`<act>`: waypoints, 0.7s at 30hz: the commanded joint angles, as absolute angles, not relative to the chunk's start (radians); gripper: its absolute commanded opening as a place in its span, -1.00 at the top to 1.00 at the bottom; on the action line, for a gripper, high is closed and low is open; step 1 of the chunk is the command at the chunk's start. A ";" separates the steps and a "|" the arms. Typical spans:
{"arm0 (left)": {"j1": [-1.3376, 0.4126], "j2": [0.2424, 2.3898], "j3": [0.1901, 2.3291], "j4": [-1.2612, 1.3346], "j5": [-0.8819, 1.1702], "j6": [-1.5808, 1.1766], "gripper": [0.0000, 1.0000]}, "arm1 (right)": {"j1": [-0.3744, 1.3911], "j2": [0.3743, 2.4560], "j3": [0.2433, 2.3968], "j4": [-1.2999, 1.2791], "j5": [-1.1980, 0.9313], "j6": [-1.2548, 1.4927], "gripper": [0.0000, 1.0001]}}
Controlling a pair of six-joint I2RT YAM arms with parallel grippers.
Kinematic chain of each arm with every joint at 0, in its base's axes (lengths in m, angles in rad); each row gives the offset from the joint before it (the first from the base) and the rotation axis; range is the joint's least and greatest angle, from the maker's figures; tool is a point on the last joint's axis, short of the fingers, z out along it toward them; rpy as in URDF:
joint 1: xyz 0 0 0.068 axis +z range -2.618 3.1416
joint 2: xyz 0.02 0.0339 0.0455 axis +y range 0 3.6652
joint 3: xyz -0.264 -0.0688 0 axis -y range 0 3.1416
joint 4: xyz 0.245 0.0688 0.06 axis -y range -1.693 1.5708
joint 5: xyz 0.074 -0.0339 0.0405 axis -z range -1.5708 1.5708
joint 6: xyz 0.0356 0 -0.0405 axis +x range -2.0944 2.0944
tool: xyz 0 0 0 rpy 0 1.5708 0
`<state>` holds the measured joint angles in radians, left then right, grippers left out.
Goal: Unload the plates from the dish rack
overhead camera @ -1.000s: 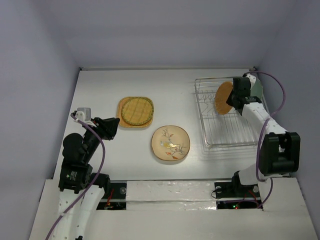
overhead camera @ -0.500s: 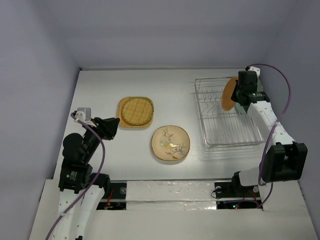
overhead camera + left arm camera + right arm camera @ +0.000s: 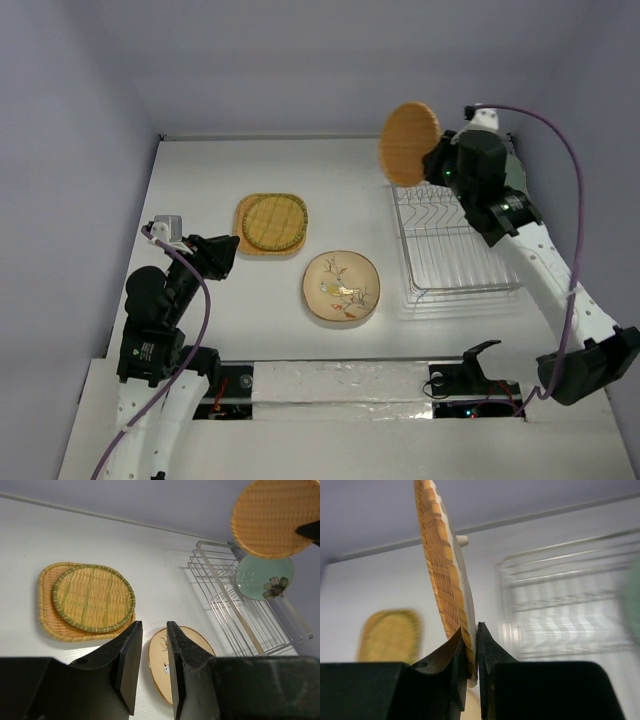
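A: Jaws, right arm: clamped on the rim of the orange round plate (image 3: 409,143), held on edge in the air over the far-left corner of the dish rack (image 3: 458,262).

B: Left jaws?

A: Slightly parted, empty, above the worktop (image 3: 200,180). Pale green plate (image 3: 264,576) stands in the rack.

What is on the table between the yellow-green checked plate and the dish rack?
Nothing. In the top view, the table is bare between the checked plate and the dish rack; the cream plate lies closer to the near edge.
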<state>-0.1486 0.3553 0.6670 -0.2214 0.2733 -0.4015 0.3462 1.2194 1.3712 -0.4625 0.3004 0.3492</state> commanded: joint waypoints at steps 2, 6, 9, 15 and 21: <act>-0.150 0.350 0.663 -0.176 0.273 -0.400 0.53 | 0.494 1.345 1.321 -0.152 0.003 0.568 1.00; -0.150 0.351 0.663 -0.176 0.273 -0.400 0.53 | 0.609 1.546 1.367 0.055 -0.130 0.707 1.00; -0.150 0.351 0.663 -0.178 0.272 -0.400 0.53 | 0.660 1.696 1.416 0.156 -0.156 0.797 1.00; -0.150 0.354 0.661 -0.173 0.278 -0.399 0.53 | 0.702 1.935 1.474 0.285 -0.228 0.972 1.00; -0.150 0.353 0.663 -0.176 0.278 -0.397 0.53 | 0.722 2.068 1.512 0.259 -0.223 1.016 0.74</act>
